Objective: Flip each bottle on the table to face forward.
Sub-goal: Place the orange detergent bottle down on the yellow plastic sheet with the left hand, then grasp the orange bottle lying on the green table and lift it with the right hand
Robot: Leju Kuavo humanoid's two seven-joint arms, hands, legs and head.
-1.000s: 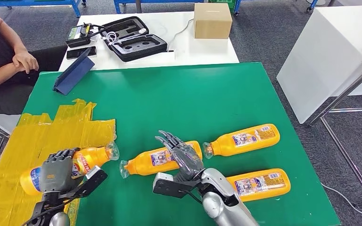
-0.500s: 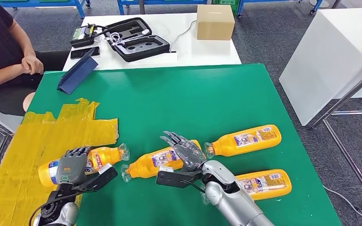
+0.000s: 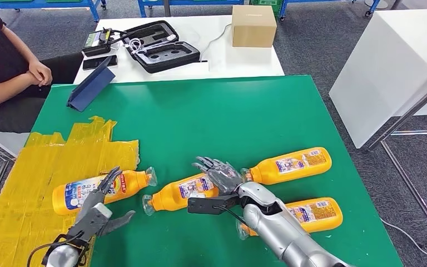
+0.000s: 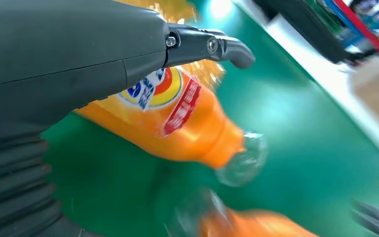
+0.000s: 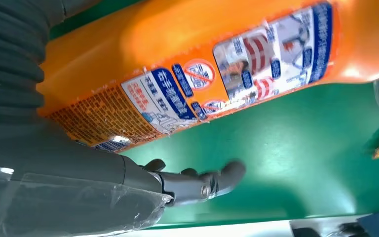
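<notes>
While four orange plastic bottles w/ clear caps lie on their sides on green table (image 3: pixel 228 111), L hand (image 3: pixel 97 214) sits just below leftmost bottle (image 3: pixel 97 189), fingers spread, tips above its label, gripping nothing. R hand (image 3: pixel 219 173) moves at 2nd bottle (image 3: pixel 180 192), fingers spread over its far end. Bottle no. 3 (image 3: pixel 289 164) lies beyond R arm, no. 4 (image 3: pixel 311 214) beside R forearm. Leftmost bottle partly on yellow tape patch (image 3: pixel 44 161). Person (image 3: pixel 3 61) sits at far-left corner.
</notes>
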